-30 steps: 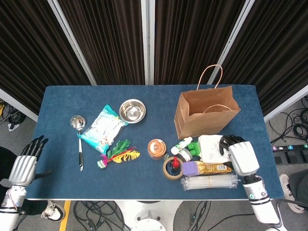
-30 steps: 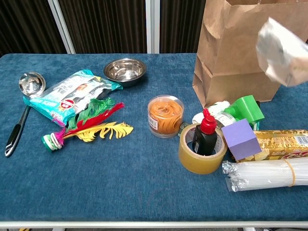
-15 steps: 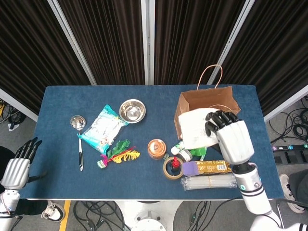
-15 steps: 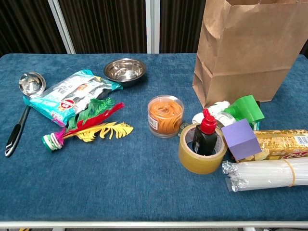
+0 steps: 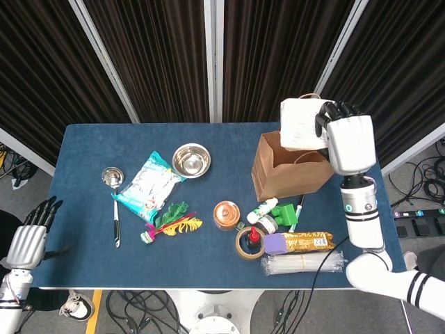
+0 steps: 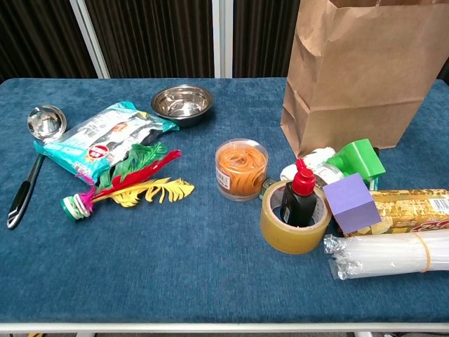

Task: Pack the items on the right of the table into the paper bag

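Head view: right hand (image 5: 350,139) is raised above the paper bag (image 5: 292,167), fingers wrapped round a white packet (image 5: 301,124) that sits over the bag's open top, toward its far edge. Bag stands upright on the blue desk (image 5: 90,229), just below the hand. Nearer the robot than the hand, the rest of the right-side items lie in a cluster on the desk: green block (image 5: 284,211) w/ a white bottle (image 5: 263,207) beside it, black pen (image 5: 297,210), purple cube (image 5: 275,243), snack pack (image 5: 306,242) touching the cube, bundle of clear straws (image 5: 303,263) just in front of that, tape roll (image 5: 248,243) w/ a small red-capped bottle (image 5: 254,236) standing inside it, and an orange tub (image 5: 226,214) off toward the desk's middle.

Left hand (image 5: 28,240) hangs off the desk's left edge, fingers extended and apart, holding nothing. Near it, on the desk's left half: ladle (image 5: 113,195), snack bag (image 5: 149,184), steel bowl (image 5: 191,160), coloured feathers (image 5: 170,221).

Chest view shows neither hand; the same items sit in front of the bag.
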Controlling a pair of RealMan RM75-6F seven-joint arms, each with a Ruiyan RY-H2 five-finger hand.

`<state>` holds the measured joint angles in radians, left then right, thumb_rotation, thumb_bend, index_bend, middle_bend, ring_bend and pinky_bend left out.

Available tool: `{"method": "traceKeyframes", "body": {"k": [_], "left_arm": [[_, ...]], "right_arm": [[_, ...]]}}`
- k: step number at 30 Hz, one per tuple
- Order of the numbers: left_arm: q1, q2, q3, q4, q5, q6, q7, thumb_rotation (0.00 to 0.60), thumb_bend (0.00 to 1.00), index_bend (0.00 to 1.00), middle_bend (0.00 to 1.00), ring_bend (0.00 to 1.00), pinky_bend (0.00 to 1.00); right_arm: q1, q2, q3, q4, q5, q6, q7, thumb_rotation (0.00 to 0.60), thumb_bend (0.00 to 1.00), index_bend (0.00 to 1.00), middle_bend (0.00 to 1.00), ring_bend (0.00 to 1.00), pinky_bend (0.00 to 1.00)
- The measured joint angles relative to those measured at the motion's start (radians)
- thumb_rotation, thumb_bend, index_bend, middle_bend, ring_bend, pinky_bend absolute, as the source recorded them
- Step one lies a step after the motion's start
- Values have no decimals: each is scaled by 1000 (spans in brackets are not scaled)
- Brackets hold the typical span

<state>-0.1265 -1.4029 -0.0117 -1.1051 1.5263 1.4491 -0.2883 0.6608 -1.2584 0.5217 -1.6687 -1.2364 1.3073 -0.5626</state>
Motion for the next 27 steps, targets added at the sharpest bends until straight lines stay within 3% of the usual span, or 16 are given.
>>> {"method": "traceKeyframes", "body": {"k": [5,14,17,21,24,27], "left_arm": [[0,0,1,4,-3,-5,1,600,166,74,122,23,160],[1,-1,10,10,7,-6,-1,600,166,74,122,23,160],[2,0,10,8,7,-3,-4,600,166,74,122,24,160],[1,0,10,6,8,-3,-4,600,166,74,122,23,160],[1,-1,9,6,7,-4,-3,600,167,74,122,24,160],[0,-1,7,5,5,-4,-2,600,166,74,122,24,160]], "right_arm": [[11,-28,-29,80,54,-31,60,600,261,706,466,407,533],[2,-33,-83,95,76,-54,122,600,228,672,466,404,528],[1,-16,-85,77,87,-64,124,600,129,574,444,352,467],[0,20,-90,43,120,-100,127,600,1,365,325,203,317],[1,45,-94,19,154,-125,124,600,0,290,268,140,255],[6,56,-97,5,168,-129,127,600,0,276,256,129,247]]}}
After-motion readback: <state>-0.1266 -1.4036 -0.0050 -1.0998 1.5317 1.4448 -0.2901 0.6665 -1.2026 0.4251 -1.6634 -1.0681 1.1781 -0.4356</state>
